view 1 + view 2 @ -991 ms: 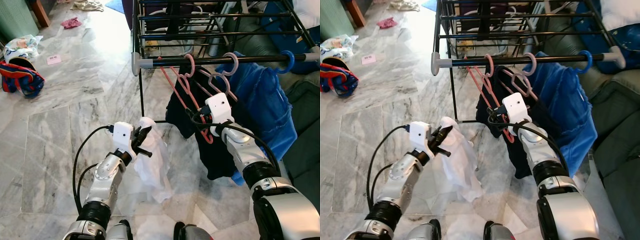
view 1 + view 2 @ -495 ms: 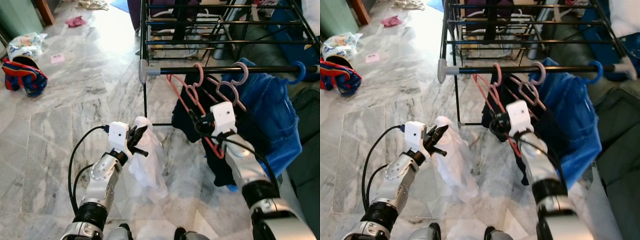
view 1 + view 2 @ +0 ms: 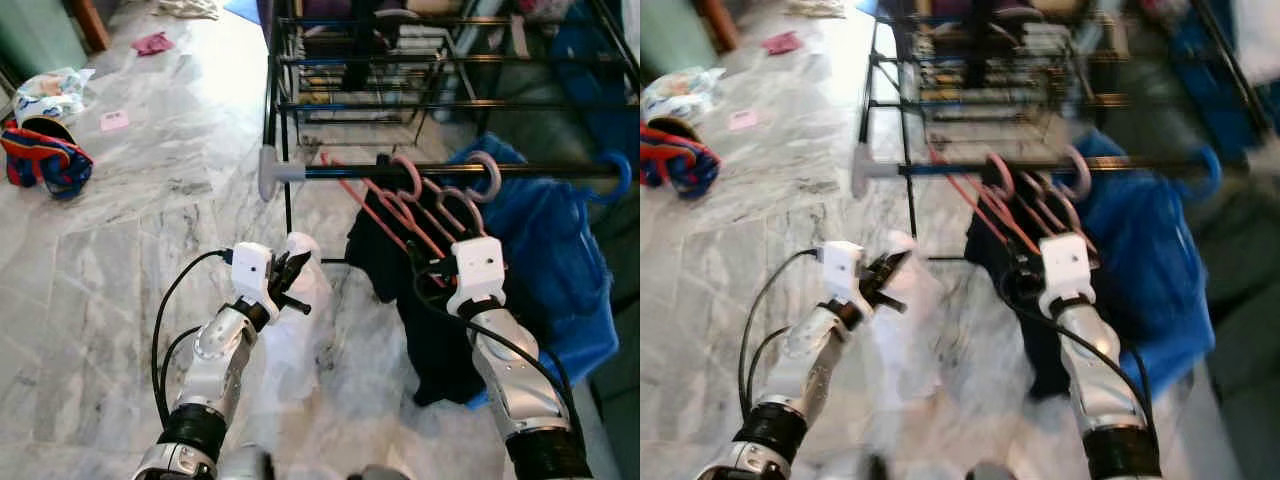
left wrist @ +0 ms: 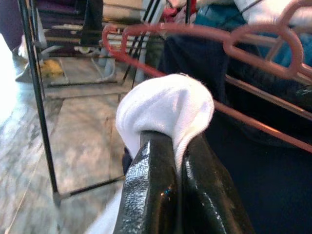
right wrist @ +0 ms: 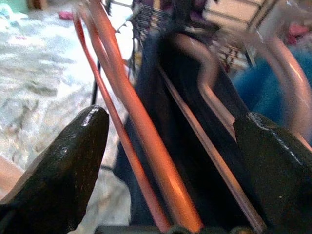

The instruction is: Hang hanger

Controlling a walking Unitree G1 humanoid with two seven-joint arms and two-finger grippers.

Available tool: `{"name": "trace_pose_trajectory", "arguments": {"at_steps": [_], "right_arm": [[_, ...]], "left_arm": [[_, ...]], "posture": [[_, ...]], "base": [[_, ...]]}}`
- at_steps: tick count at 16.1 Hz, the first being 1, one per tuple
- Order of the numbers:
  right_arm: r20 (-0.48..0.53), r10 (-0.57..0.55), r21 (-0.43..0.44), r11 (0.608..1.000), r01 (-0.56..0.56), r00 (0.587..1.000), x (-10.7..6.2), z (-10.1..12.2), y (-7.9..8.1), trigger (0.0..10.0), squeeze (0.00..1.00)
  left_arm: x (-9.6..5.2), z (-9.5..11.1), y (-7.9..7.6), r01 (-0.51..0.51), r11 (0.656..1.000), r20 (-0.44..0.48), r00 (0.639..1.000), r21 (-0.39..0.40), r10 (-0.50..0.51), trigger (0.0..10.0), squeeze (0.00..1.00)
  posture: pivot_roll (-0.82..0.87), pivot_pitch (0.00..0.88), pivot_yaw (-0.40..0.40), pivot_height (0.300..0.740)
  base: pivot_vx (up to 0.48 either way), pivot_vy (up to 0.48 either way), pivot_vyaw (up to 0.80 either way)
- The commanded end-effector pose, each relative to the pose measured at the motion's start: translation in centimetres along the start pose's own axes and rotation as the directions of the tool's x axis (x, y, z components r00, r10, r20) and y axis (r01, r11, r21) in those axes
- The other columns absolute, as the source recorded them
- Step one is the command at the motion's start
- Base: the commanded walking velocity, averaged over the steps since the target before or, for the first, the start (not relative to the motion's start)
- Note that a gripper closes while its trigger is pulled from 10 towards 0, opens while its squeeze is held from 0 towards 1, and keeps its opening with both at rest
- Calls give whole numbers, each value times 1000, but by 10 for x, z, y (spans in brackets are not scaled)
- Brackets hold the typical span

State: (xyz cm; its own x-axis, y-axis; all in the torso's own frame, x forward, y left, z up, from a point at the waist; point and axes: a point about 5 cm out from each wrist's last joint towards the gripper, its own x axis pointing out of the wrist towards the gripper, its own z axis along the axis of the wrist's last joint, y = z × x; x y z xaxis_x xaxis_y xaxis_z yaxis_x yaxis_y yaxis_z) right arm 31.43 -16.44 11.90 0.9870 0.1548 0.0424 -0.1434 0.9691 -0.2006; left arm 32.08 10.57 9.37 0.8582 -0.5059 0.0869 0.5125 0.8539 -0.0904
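A red hanger (image 3: 372, 197) and pink hangers (image 3: 410, 176) hang by their hooks on the black rail (image 3: 350, 171) of a drying rack, over a black garment (image 3: 425, 320). My right gripper (image 3: 425, 275) is open at the hangers' lower bars; the red hanger's bar (image 5: 141, 131) runs between its spread fingers (image 5: 63, 156). My left gripper (image 3: 290, 282) is shut on a white cloth (image 3: 300, 335) that hangs down toward the floor; its fingers pinch a fold of the cloth (image 4: 165, 105) just in front of the hangers.
A blue garment (image 3: 550, 260) hangs on the rail at the right, by a blue hook (image 3: 620, 172). More rack bars (image 3: 400, 60) rise behind. On the marble floor at the left lie a red-and-blue bag (image 3: 45, 160) and a pink rag (image 3: 152, 43).
The whole view has shifted and the right eye view is now blurred. Both grippers sit much as before: the left still holds the white cloth, the right stays at the hangers.
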Motion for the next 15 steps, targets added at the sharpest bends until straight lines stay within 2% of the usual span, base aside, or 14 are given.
{"name": "trace_pose_trajectory", "arguments": {"at_steps": [1, 4, 10, 15], "right_arm": [[-2, 24, 15, 1000, -24, 1000, -3, 4, 9, 10000, 0], [-22, 32, 20, 999, -31, 999, -7, 5, 12, 10000, 0], [-34, 102, 15, 995, -101, 994, -8, 11, 15, 10000, 0], [-49, 118, 6, 993, -118, 992, -7, 9, 14, 10000, 0]], "left_arm": [[-7, 3, 13, -43, 999, 3, 999, 17, 43, 10000, 0], [-10, -2, 17, -93, 996, -34, 995, 3, 93, 10000, 0], [-16, -6, 22, -109, 994, -68, 992, -9, 108, 10000, 0], [-16, -5, 22, -99, 995, -68, 993, 0, 99, 10000, 0]], "posture": [[-51, 226, -4, 740], [-48, 230, -9, 740], [-44, 234, -12, 740], [-45, 235, -11, 740]], "base": [[0, 0, 0], [0, 0, 0], [0, 0, 0], [0, 453, 0]]}}
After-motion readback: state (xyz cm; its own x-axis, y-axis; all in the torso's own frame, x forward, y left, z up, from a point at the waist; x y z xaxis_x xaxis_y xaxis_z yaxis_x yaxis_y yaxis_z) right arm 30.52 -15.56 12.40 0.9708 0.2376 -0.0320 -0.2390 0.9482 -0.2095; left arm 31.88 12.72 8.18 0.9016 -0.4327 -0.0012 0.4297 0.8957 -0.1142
